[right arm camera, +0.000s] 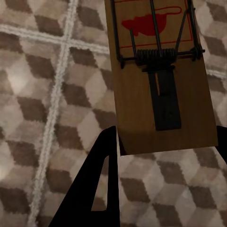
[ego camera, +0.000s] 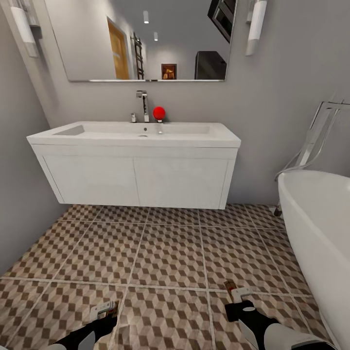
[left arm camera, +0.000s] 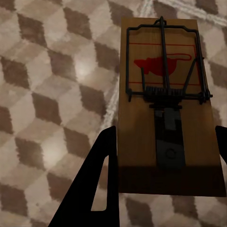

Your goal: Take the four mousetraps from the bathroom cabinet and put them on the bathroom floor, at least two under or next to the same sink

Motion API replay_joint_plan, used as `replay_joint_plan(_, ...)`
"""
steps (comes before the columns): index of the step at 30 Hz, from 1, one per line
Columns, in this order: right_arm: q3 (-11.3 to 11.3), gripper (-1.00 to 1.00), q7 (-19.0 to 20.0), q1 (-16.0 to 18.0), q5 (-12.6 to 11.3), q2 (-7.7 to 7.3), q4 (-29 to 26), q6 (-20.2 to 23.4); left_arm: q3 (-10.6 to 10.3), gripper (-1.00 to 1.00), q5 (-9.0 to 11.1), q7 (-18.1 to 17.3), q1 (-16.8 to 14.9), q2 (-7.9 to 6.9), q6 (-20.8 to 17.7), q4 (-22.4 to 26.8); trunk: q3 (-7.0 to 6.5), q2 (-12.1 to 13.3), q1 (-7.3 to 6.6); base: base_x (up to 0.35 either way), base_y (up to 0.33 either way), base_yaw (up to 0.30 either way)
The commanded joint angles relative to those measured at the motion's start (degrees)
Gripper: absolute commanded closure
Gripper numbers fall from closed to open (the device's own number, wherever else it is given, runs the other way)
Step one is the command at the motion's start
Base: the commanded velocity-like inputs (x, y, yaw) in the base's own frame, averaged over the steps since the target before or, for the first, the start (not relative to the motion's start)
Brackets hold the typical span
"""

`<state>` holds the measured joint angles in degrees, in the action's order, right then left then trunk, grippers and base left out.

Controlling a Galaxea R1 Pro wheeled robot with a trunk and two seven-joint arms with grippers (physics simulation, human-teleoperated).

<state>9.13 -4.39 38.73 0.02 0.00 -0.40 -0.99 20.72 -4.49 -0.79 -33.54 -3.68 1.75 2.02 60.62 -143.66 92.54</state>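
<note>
Head view: the white sink (ego camera: 133, 160) hangs above the cube-patterned bathroom floor (ego camera: 170, 253), bathtub (ego camera: 321, 228) to the right; both arms reach low.

Left wrist view: the left end effector (left arm camera: 163, 156) grips a wooden mousetrap (left arm camera: 165, 118).

Right wrist view: the right end effector (right arm camera: 165, 142) clamps another mousetrap (right arm camera: 161, 80) above the tiles.

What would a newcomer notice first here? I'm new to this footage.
Probably the white sink on the far wall, with a red ball beside its tap. Then the cube-patterned floor, and a mousetrap between the fingers of each end effector: left, right.
</note>
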Motion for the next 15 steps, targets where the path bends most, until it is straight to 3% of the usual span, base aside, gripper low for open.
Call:
replay_joint_plan(1, 0.35, 1.00, -0.18, 0.03, -0.09, 0.00, 0.05, -0.13, 0.46, 1.00, -0.57, 0.00, -0.04, -0.01, 0.19, -0.07, 0.05, -0.02, -0.01, 0.000, 0.000, 0.000)
replay_joint_plan(11, 0.30, 1.00, -0.18, 0.03, -0.11, 0.00, 0.08, -0.16, 0.44, 1.00, -0.58, 0.00, -0.04, -0.07, 0.20, -0.02, 0.05, -0.02, -0.01, 0.004, 0.000, 0.000)
replay_joint_plan(15, 0.29, 1.00, -0.19, 0.03, -0.11, 0.00, 0.12, -0.16, 0.39, 1.00, -0.60, 0.00, -0.04, -0.09, 0.21, 0.00, 0.05, -0.02, -0.01, 0.160, 0.000, 0.000)
